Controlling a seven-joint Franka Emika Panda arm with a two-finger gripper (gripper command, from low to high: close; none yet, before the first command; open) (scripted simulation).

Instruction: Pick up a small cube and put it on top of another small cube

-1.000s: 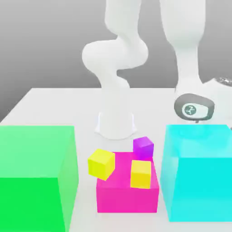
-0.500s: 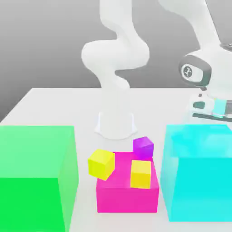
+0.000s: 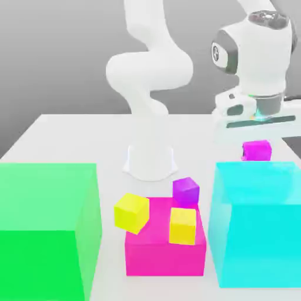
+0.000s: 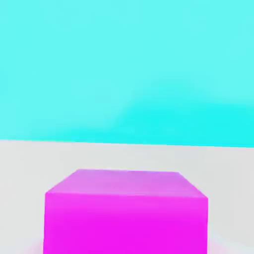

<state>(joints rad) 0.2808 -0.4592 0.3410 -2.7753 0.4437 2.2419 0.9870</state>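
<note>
My fingers are clamped on the small cube (image 3: pixel 257 150), carried clear of the table (image 3: pixel 70 138) just behind the cyan cube (image 3: pixel 258 223) at the table's right side, so the violet cube (image 3: pixel 186 190) lies toward the table's middle.

A glossy white robot arm (image 3: pixel 150 64) of rounded segments, with a grey joint cap and a cylindrical base.

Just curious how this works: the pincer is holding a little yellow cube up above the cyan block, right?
Not quite: the cube at the pincer is magenta, not yellow. The exterior view shows it above the cyan block; the yellow cubes are down by the pink cube.
</note>
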